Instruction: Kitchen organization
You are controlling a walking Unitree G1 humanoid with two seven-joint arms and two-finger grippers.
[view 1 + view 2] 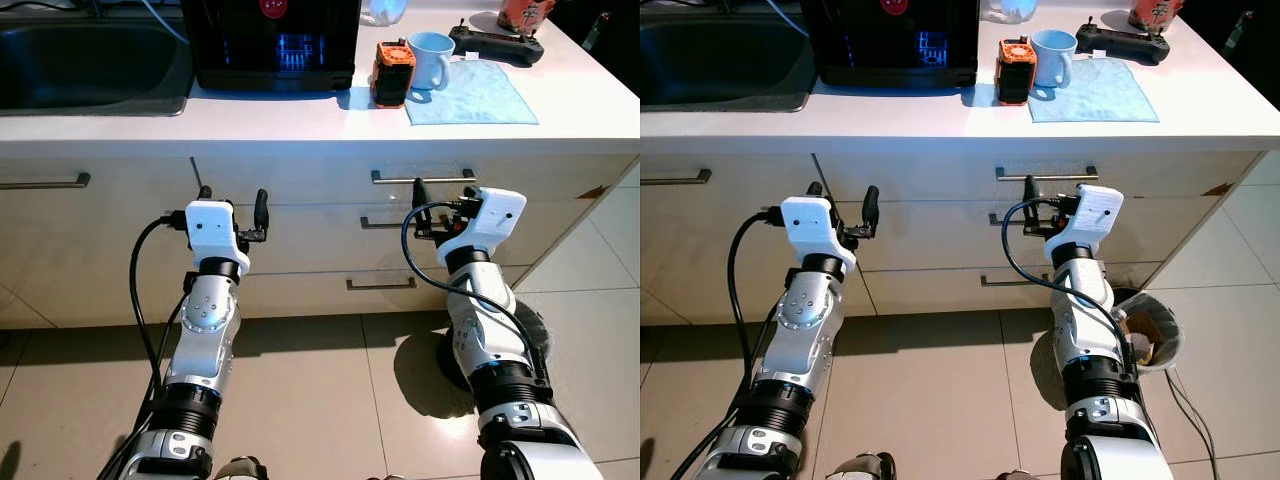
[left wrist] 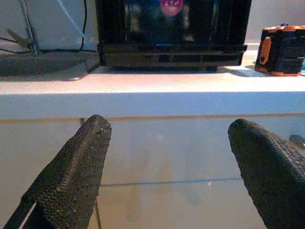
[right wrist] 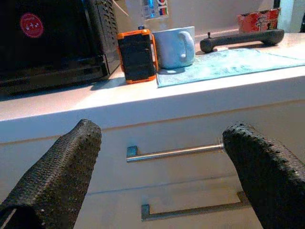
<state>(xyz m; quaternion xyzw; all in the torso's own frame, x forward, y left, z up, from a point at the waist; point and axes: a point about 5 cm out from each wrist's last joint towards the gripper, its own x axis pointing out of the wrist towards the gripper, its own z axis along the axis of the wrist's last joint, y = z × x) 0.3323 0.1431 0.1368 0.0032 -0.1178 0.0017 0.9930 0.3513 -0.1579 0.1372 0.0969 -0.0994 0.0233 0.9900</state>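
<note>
Both arms are reaching up toward twelve o'clock, left gripper (image 1: 232, 212) and right gripper (image 3: 162, 157) spreading their fingers wide, probably getting ready to pull the top drawer handle (image 3: 174, 152) under the mug (image 1: 430, 58).

Smooth white countertop (image 1: 300, 115); brushed metal drawer handle (image 3: 174, 152); soft pale-blue cloth (image 1: 470, 93); glossy beige floor tiles (image 1: 310, 400); rough-textured black fingers (image 2: 71, 176).

On the counter (image 1: 300, 110): one black appliance (image 1: 272, 42), one orange-and-black box (image 1: 393, 73), one pale blue mug (image 1: 430, 58), one blue cloth (image 1: 470, 93), one black controller (image 1: 495, 42). One sink (image 1: 90, 65) at the left end. Four drawer handles (image 1: 422, 178) below the front edge.
</note>
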